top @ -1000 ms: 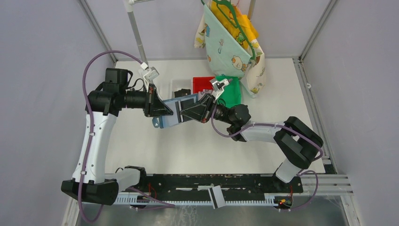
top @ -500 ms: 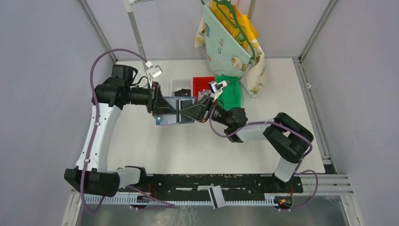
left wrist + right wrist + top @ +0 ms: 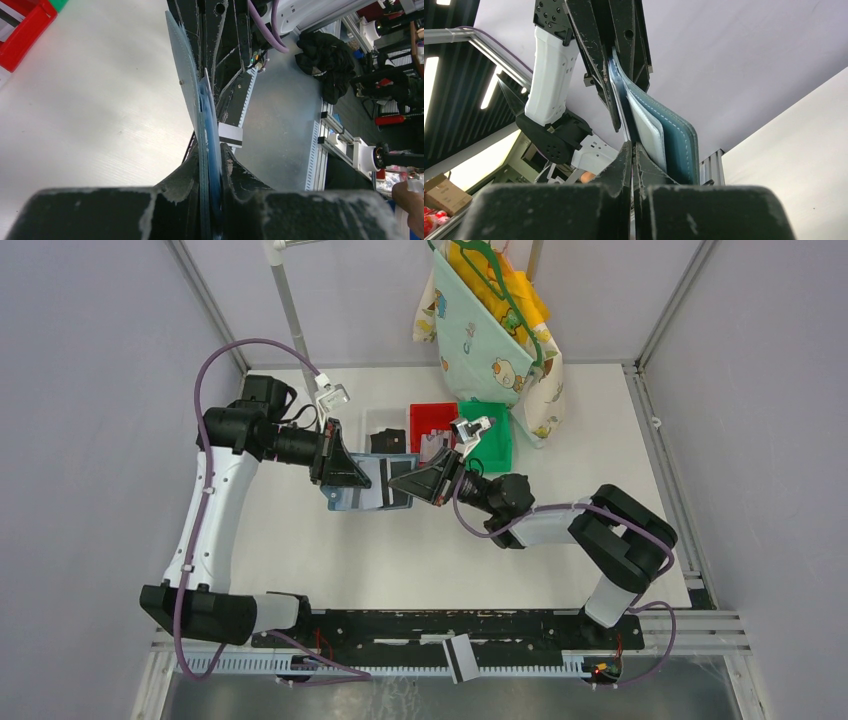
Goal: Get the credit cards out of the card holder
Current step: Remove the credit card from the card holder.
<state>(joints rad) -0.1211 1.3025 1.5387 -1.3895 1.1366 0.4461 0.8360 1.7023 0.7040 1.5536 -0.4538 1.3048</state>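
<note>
From above, my left pincer (image 3: 362, 483) and right pincer (image 3: 395, 483) meet at the blue card holder (image 3: 350, 498), up over the middle of the desk (image 3: 400, 570). My left wrist camera shows its thin edge squeezed between my left fingers. My right wrist camera shows a pale card (image 3: 647, 131) tucked inside, with my right fingers pressed tight together beside it. Whether they pinch anything, I cannot tell.

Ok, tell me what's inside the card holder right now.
A pale card shows tucked between the blue flaps of the card holder. Its face is seen from above and the left gripper clamps it, with a dark striped card or pocket beside it.
</note>
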